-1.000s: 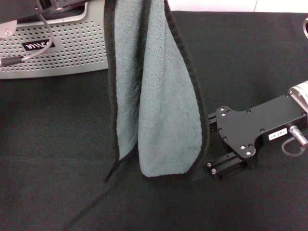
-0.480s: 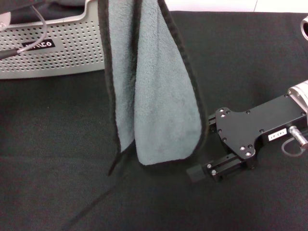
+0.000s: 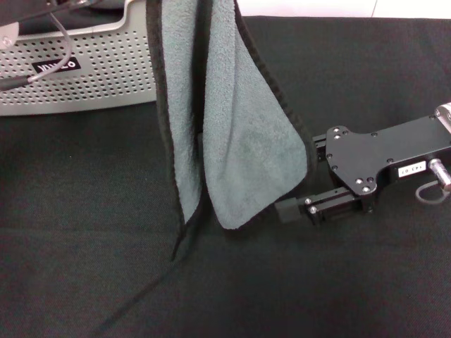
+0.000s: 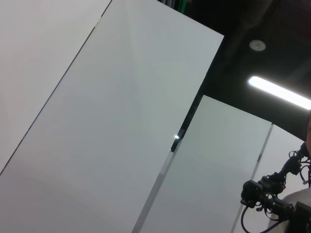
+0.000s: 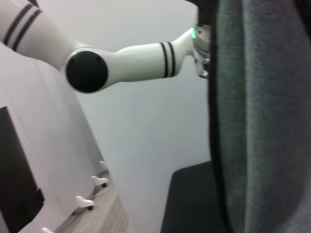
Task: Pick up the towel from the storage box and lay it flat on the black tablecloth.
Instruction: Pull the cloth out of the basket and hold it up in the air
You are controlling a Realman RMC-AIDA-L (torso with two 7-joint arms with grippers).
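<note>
The grey-green towel [image 3: 232, 127] with black edging hangs folded lengthwise from above the top of the head view, its lower end just over the black tablecloth [image 3: 84, 232]. What holds it up is out of view; my left gripper is only partly seen, at the top left. My right gripper [image 3: 304, 177] is open at the towel's lower right edge. One finger [image 3: 290, 210] shows below the corner; the other is hidden behind the towel. The right wrist view shows the towel [image 5: 262, 121] close up. The storage box [image 3: 91, 70] stands at the back left.
A grey cable [image 3: 42, 67] hangs in front of the box by its black label [image 3: 55, 67]. The left arm's white striped link [image 5: 136, 63] shows in the right wrist view. The left wrist view shows mostly white wall panels [image 4: 121, 121].
My right gripper has moved farther back and closed in on the towel's lower right edge. The towel has swung slightly right, and its lower end now overlaps the gripper's upper finger.
</note>
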